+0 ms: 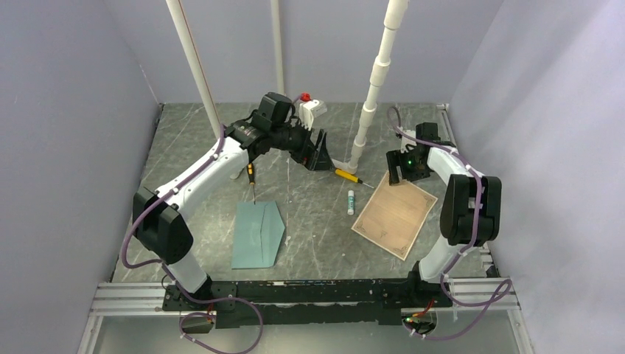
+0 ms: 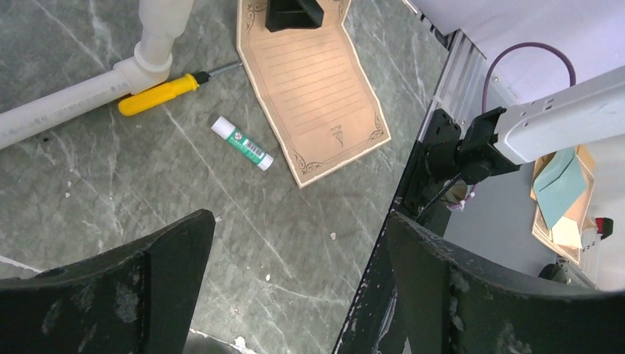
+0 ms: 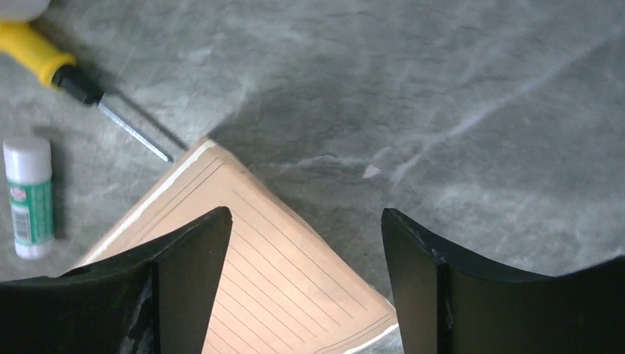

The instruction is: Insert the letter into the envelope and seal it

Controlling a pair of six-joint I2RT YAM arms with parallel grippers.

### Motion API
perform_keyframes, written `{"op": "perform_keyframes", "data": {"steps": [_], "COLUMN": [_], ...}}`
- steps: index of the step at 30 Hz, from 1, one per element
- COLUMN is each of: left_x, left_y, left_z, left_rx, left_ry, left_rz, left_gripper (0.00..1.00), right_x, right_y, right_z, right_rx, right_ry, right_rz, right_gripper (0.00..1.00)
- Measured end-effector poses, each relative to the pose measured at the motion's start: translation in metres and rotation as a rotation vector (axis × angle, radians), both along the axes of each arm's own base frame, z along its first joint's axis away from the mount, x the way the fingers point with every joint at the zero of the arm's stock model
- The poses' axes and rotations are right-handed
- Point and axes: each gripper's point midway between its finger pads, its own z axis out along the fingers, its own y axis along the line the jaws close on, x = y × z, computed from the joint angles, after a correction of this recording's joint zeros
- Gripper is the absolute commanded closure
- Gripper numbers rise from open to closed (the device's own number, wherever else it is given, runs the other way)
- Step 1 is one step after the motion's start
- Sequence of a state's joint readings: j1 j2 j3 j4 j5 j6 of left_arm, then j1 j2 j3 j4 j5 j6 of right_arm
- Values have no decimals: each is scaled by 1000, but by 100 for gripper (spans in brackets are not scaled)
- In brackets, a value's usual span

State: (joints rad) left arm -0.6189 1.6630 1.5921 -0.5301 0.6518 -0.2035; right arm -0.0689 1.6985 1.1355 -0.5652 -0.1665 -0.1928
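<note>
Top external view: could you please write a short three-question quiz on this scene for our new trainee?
1. True or false: the letter is already inside the envelope.
2. What lies beside the letter? A) glue stick B) scissors C) stapler
3. Fill in: the right gripper, over a corner of the letter, has its jaws ____.

Key: 1 false; 2 A; 3 open.
</note>
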Motion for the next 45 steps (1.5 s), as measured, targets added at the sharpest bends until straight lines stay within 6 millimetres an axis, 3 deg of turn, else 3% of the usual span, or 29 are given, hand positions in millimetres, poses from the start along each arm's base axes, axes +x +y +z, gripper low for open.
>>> {"op": "perform_keyframes", "data": {"steps": [3, 7, 8, 14, 23, 28, 32, 36, 39, 45], "left_x": [-2, -2, -2, -2, 15, 31, 36, 35, 34, 24], "left_y": [2, 4, 4, 4, 11, 18, 22, 25, 25, 26], "left_z": [-3, -6, -6, -7, 2, 15, 25, 49, 79, 102], "left_rx": [15, 29, 30, 31, 66, 90, 103, 102, 66, 25], "left_ry": [3, 1, 0, 0, -39, -82, -112, -175, -247, -298], "left_rz": [-6, -9, -8, -5, 91, 187, 213, 190, 169, 128], "left_gripper": [8, 8, 8, 8, 8, 8, 7, 7, 7, 7], "right_x": [-5, -18, -19, -21, -21, -52, -99, -133, -145, -142], "right_y": [8, 14, 14, 10, 1, 42, 85, 104, 113, 125], "right_z": [-6, -9, -9, 4, 109, 166, 214, 260, 292, 298], "right_rx": [22, 46, 48, 21, -81, -7, 148, 274, 326, 380], "right_ry": [35, 70, 73, 38, -262, -405, -523, -618, -680, -640], "right_rz": [125, 227, 239, 249, 119, 128, 226, 292, 335, 384], "right_gripper": [38, 80, 98, 100, 100, 100, 100, 100, 100, 100]}}
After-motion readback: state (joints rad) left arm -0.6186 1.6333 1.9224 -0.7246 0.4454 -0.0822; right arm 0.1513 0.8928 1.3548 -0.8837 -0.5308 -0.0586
